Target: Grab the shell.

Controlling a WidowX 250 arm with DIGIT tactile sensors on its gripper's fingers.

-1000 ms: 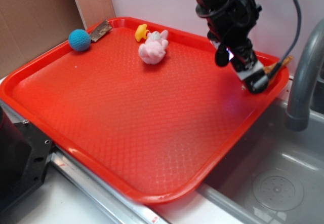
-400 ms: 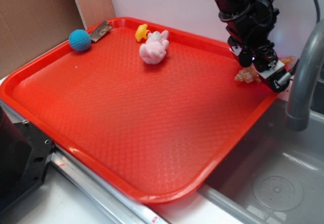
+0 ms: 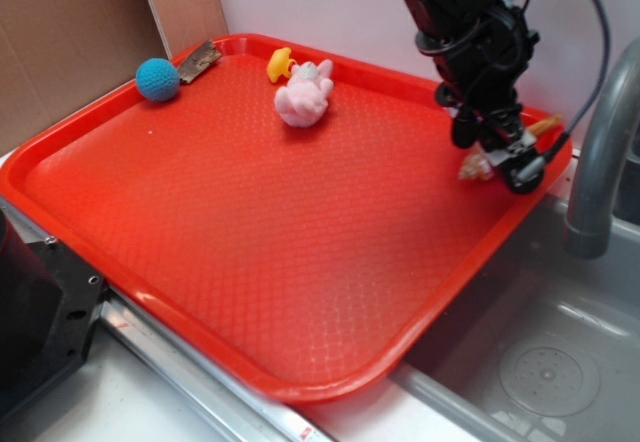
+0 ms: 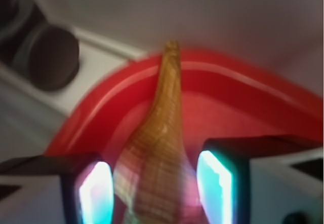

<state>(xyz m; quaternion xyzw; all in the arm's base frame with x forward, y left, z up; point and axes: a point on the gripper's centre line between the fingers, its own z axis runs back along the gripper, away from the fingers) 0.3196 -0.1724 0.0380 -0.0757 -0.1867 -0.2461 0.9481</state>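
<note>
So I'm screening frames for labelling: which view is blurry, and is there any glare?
Wrist view: soft and smeared all over, the shell only roughly sharp, the finger pads glowing cyan-white. Exterior view: mostly crisp, the gripper slightly blurred, pale sheen along the red tray rim.

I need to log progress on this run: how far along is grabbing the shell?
Reaching looks done: the hand is down at the tray's far right corner, and in the wrist view the shell sits between both fingers. In hand: closing, though firm contact can't be confirmed. Left: clamping and lifting it.
</note>
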